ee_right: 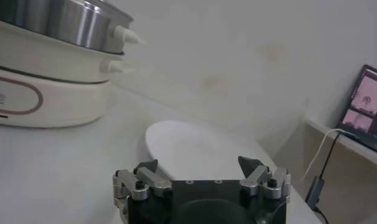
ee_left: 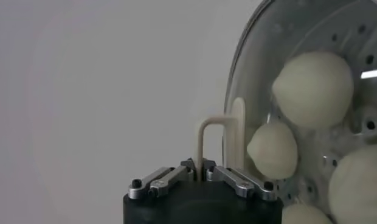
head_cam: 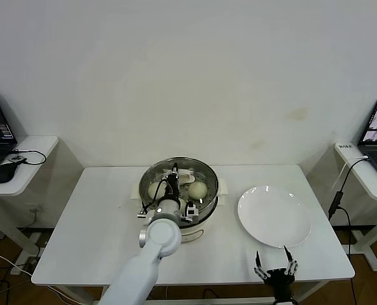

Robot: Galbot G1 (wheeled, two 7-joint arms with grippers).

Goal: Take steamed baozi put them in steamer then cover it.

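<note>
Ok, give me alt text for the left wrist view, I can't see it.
The left gripper is shut on the beige handle of the glass cover, held against the steamer. Four white baozi show through the glass.

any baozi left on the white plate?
No, the white plate is bare in the head view; the baozi sit in the steamer.

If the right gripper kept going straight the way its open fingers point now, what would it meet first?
Most likely the white plate: the right gripper, open, points across bare table at its near rim. How high the gripper rides is unclear, so it might pass just above the plate.
</note>
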